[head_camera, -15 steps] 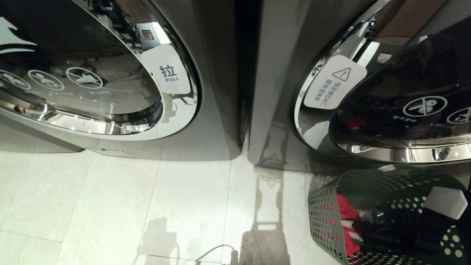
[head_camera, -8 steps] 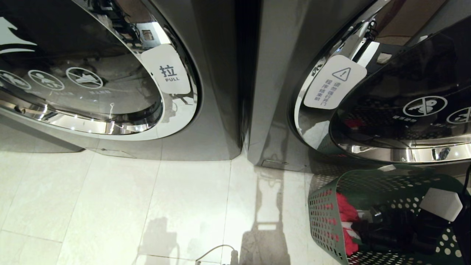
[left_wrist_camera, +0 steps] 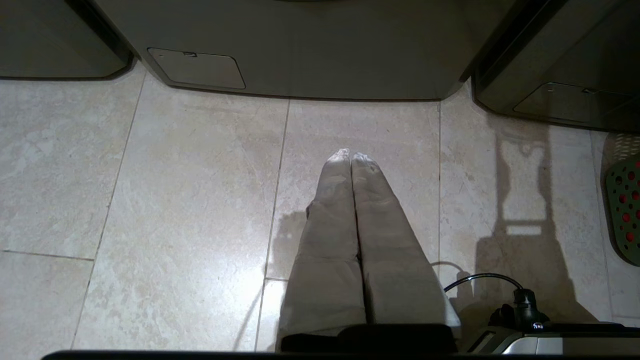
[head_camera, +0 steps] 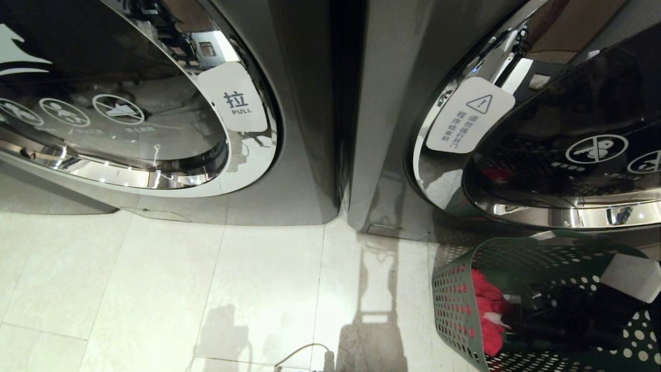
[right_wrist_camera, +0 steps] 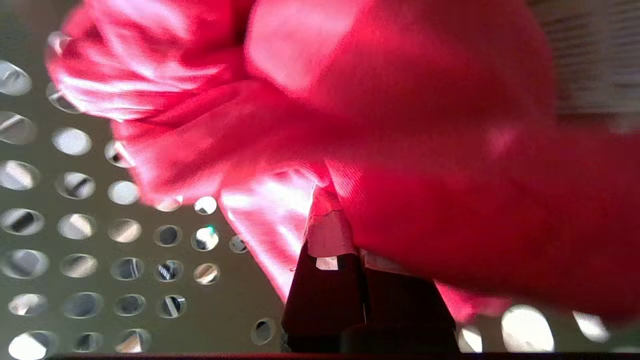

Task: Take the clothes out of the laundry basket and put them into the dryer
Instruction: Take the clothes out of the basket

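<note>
1. One red garment (right_wrist_camera: 400, 150) lies bunched inside the green perforated laundry basket (head_camera: 454, 310), against its wall; it looks soft, light and slightly glossy, so it may slip.
2. The right gripper (right_wrist_camera: 345, 260) is down in the basket, its fingers pressed together on a fold of the red cloth; a thick bunched fold seems a safer hold than a thin edge.
3. The left gripper (left_wrist_camera: 351, 157) hangs parked over the floor, fingers pressed together and empty.
4. The basket stands on pale tiled floor (head_camera: 155, 289) just before the right-hand dryer door (head_camera: 568, 155), which appears closed, beside a second machine (head_camera: 129, 103).
</note>
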